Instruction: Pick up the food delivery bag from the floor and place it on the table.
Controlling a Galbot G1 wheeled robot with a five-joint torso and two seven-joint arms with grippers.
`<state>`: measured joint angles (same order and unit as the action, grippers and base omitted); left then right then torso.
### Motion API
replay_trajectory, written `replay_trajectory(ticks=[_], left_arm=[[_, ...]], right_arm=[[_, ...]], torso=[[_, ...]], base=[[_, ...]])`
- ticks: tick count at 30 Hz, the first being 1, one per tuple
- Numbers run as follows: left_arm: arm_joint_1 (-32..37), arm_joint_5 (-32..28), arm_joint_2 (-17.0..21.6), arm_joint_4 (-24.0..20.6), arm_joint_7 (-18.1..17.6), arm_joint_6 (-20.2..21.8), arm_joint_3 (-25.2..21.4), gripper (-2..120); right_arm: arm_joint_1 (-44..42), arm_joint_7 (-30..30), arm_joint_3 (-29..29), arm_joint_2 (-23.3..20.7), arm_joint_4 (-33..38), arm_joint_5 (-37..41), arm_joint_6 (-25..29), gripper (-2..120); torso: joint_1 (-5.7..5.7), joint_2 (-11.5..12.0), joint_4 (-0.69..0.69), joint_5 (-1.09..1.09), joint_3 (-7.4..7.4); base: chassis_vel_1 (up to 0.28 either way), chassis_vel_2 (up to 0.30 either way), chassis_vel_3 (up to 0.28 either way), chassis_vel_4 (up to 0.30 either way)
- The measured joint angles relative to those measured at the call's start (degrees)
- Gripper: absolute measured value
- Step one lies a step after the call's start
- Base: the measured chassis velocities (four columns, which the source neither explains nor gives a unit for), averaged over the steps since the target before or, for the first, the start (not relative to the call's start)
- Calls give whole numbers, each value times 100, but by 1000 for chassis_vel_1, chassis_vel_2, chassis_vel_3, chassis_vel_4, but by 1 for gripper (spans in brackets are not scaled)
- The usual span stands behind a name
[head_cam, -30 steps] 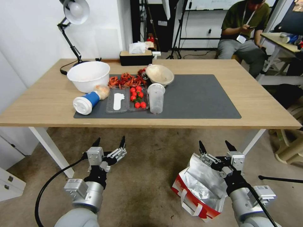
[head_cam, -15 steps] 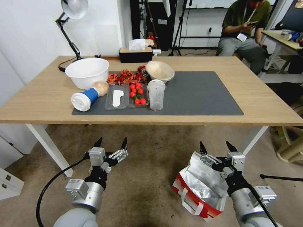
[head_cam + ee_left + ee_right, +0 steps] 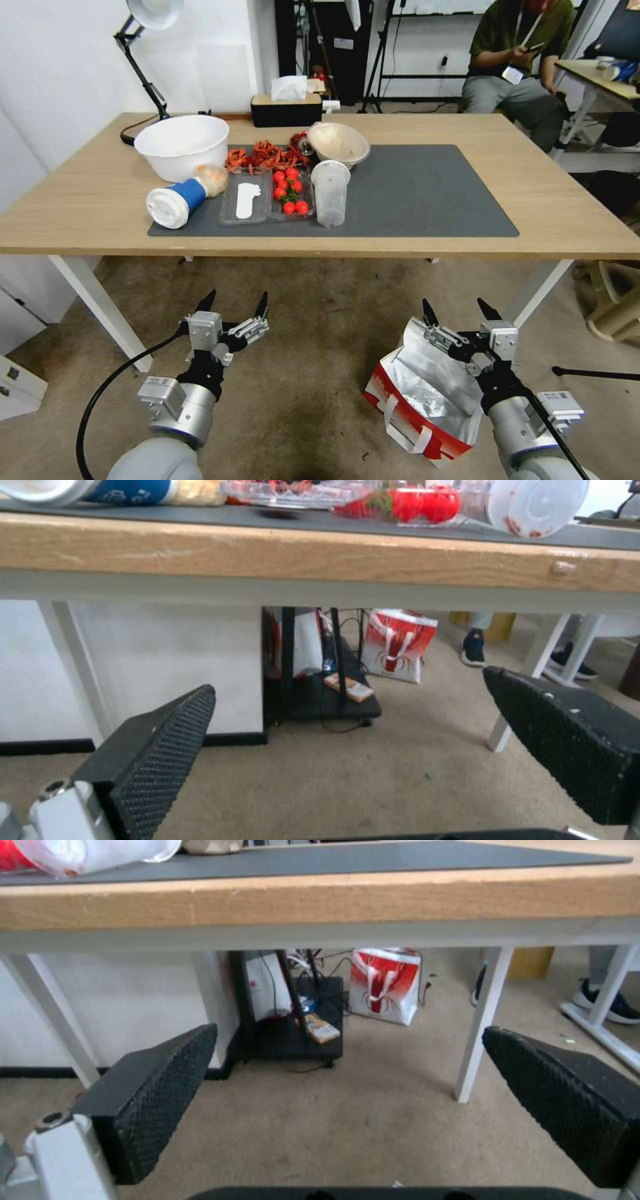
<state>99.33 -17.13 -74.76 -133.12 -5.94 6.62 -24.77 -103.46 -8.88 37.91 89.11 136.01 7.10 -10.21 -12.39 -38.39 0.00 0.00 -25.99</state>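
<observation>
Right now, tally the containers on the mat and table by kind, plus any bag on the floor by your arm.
Bowls: 2
Cups: 2
Clear trays: 2
Tissue box: 1
Food delivery bag: 1
Total: 8

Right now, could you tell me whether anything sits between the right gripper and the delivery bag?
Nothing visible does. The open right gripper hangs just above the food delivery bag standing on the floor.

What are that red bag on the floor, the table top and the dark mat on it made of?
Bag: looks like glossy red-and-white paper; the open inside is crinkled, shiny silver, likely foil.
Table: pale wood or wood-look laminate, matte, with visible grain; the edge shows it too.
Mat: flat, dull dark grey, perhaps rubber or felt; hard to tell.
</observation>
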Motion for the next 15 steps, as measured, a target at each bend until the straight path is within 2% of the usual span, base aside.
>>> replay_trajectory(ticks=[15], left_arm=[[23, -29, -98, -1, -20, -24, 8, 100]], right_arm=[[-3, -61, 18, -6, 8, 11, -14, 100]], torso=[[150, 380, 0, 0, 229]], base=[[0, 0, 0, 0]])
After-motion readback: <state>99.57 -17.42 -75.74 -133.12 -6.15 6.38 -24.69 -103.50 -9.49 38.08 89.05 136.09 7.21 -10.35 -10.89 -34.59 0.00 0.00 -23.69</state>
